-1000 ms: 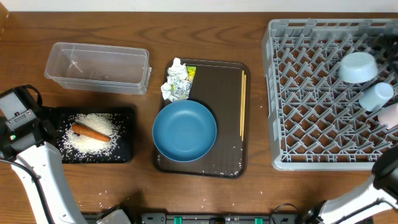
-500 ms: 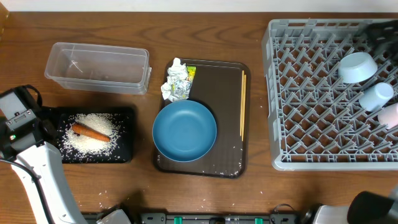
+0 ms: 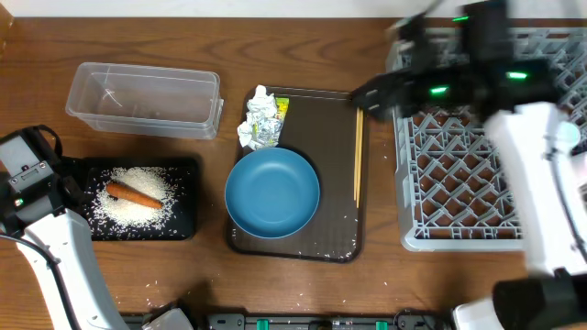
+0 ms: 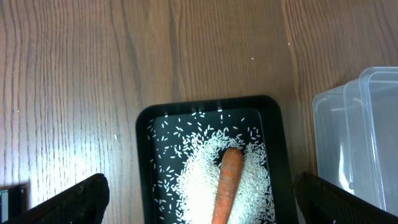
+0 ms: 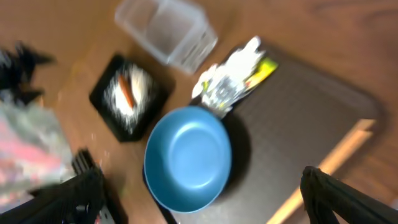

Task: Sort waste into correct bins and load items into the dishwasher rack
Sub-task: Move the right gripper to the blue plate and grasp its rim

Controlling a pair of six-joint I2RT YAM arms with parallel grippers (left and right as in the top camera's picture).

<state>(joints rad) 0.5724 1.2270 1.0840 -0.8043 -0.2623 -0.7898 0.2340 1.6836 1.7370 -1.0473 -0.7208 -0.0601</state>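
Observation:
The blue plate [image 3: 272,192] lies on the dark brown serving tray [image 3: 335,220], with the chopsticks [image 3: 358,156] along the tray's right side and the crumpled paper with its green-yellow wrapper [image 3: 260,119] at its far left. The carrot [image 3: 133,194] and rice [image 3: 151,213] lie in the black tray [image 3: 183,220]. The clear box [image 3: 145,98] holds nothing. My right gripper [image 3: 371,92] is open, blurred, above the tray's far right corner; its wrist view shows the plate [image 5: 186,155] and paper [image 5: 233,81] below. My left gripper [image 4: 205,202] is open above the carrot [image 4: 227,186]. The bowl and cup are hidden.
The grey dishwasher rack [image 3: 459,202] fills the right side, partly covered by my right arm [image 3: 532,137]. My left arm [image 3: 27,183] stands at the left edge beside the black tray. A few rice grains lie scattered on the wood near the front.
My right arm has swung left from the far right edge across the rack to the serving tray's far right corner, covering the bowl and cup. The left arm has not moved.

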